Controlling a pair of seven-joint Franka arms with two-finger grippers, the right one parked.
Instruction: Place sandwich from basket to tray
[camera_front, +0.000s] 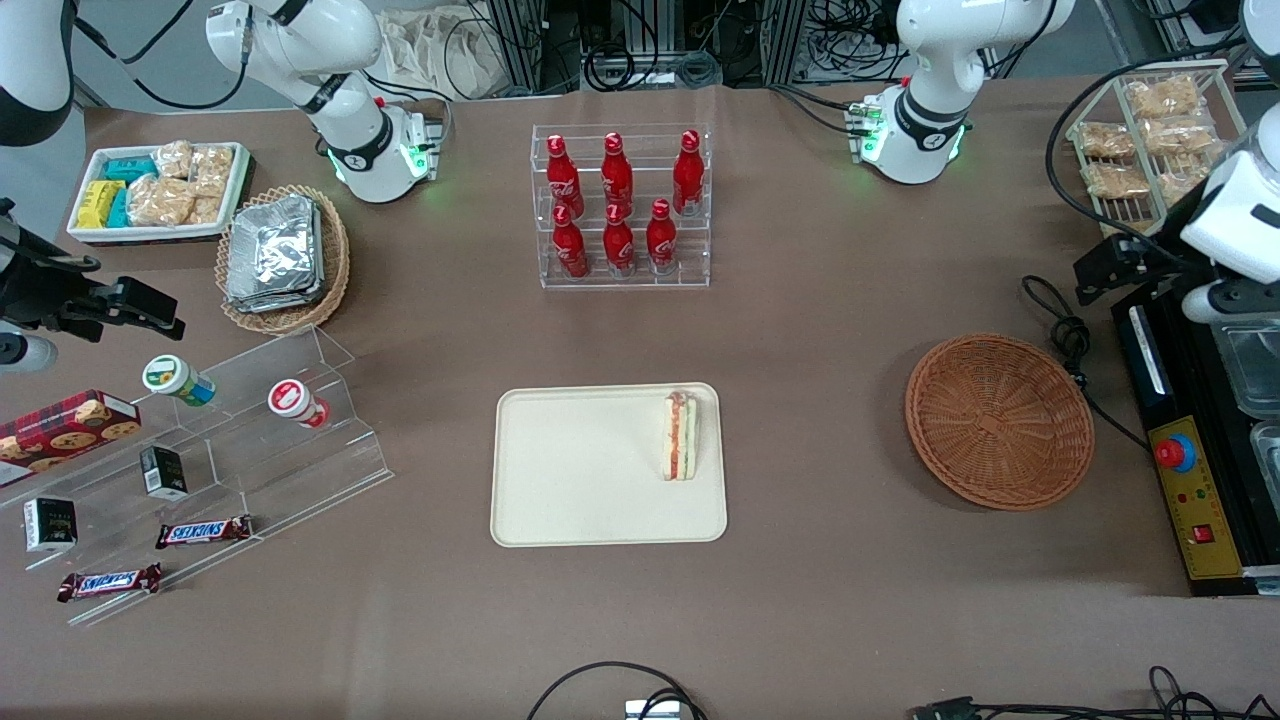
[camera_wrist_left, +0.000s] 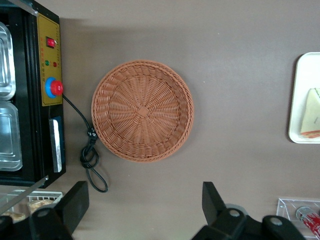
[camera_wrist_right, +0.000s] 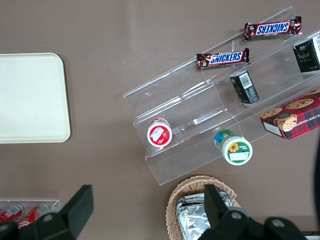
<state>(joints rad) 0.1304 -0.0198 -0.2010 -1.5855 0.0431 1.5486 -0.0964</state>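
Note:
The sandwich (camera_front: 681, 436) lies on the cream tray (camera_front: 560, 490), cut edge up, close to the tray's rim on the working arm's side. In the left wrist view the sandwich (camera_wrist_left: 312, 112) shows only partly, at the edge of the tray (camera_wrist_left: 299, 95). The reddish-brown basket (camera_front: 1000, 420) holds nothing and sits beside the tray toward the working arm's end; the basket (camera_wrist_left: 142, 110) shows whole from the wrist. My gripper (camera_front: 1105, 268) hangs above the table, farther from the front camera than the basket. The gripper (camera_wrist_left: 144, 192) is open, with bare table between its fingers.
A black machine (camera_front: 1190, 470) with a red button (camera_front: 1172, 452) stands beside the basket, and its black cable (camera_front: 1068, 335) loops near the basket's rim. A rack of red bottles (camera_front: 620, 205) stands farther back than the tray. Acrylic snack shelves (camera_front: 200, 450) fill the parked arm's end.

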